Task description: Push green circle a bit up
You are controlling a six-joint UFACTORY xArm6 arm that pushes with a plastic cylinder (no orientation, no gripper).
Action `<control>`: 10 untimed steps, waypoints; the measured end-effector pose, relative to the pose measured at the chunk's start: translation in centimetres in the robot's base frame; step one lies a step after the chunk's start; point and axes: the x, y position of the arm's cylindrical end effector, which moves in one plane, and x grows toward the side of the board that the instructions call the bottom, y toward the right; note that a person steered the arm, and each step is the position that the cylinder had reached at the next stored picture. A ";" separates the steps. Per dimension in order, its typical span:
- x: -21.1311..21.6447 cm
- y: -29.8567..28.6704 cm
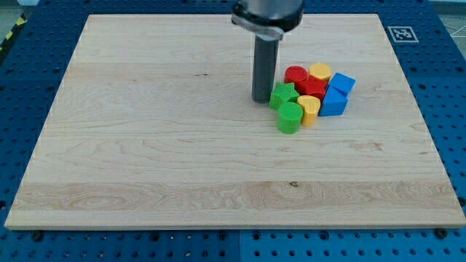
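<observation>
Right now my tip (261,100) rests on the desk (145,145), a pale wooden board with visible grain that lies on a blue perforated base (444,109). A small black-and-white marker tag (403,33) sits on that base past the board's far right corner, and a yellow-black striped edge (9,36) shows at the far left. I carry no fingers, only a straight dark rod, so nothing about me spreads or pinches.

All blocks are bunched in one cluster right of centre, toward the far side. I count eight: two green, two red, two yellow, two blue. The green circle (289,117) stands at the near left end of the cluster, touching the yellow heart-like block (309,109) on its right. The green star (283,94) lies just beyond the circle, and my tip stands just beside that star on its left, so the circle is near and to the right of my tip. Farther back sit a red cylinder (295,74) and a yellow hexagon-like block (320,72), with another red block (314,89) between them and the heart. A blue cube (334,102) and a second blue block (341,83) close the right end.
</observation>
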 end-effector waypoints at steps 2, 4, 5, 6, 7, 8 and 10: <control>2.6 0.3; 7.7 2.5; 9.2 2.7; 10.8 5.1; 9.9 7.3; 9.1 6.2; 8.6 5.4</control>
